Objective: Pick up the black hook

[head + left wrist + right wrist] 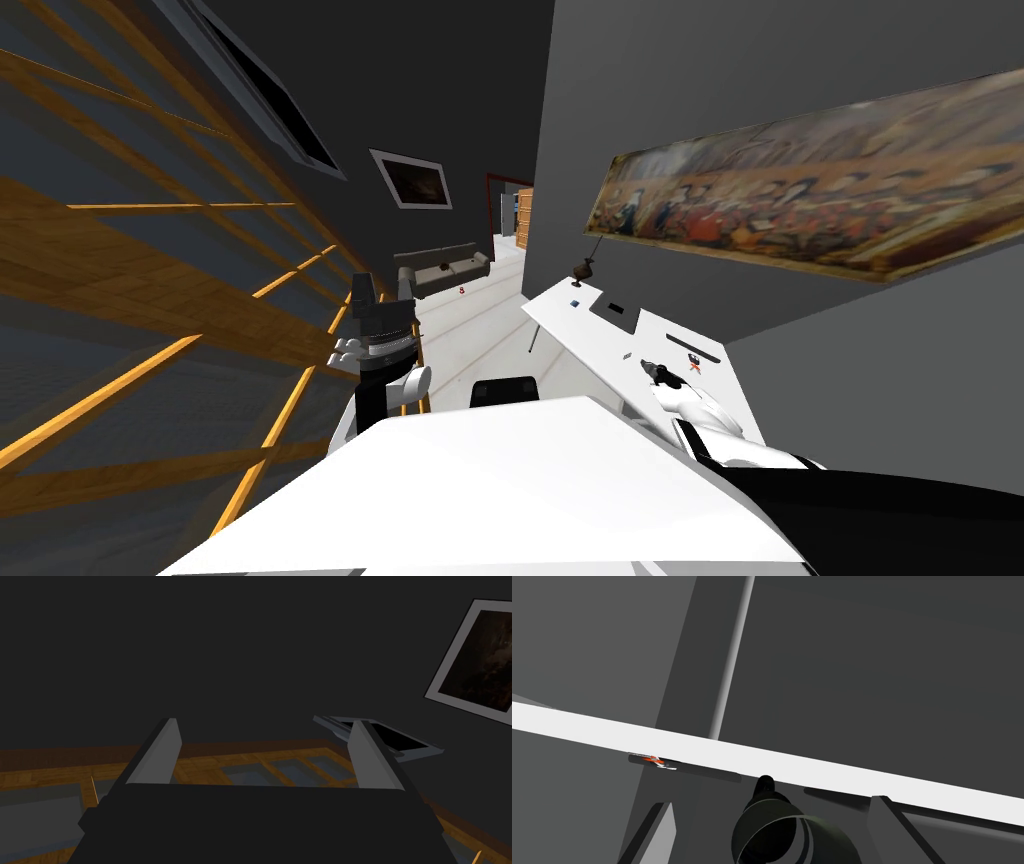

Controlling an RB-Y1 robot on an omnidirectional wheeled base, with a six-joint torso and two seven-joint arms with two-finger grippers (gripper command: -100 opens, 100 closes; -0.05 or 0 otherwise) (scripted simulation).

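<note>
The black hook [777,828], a dark curved band with a small knob at one end, lies between the fingers of my right gripper [770,801], close to the gripper's body. The fingers [663,823] stand wide apart and open, clear of the hook's sides. In the head view my right gripper [653,368] reaches over the white table [590,340] near its right part, and the hook [650,366] is a small dark shape at its tip. My left gripper [265,726] is open and empty, held up at my left side [365,295].
On the table lie a dark flat strip [695,350] with a small orange-red item [693,369] by it, another dark pad [614,310], a blue bit [575,303] and a dark goblet [585,268]. A wooden lattice [150,300] stands left, a sofa [445,268] ahead.
</note>
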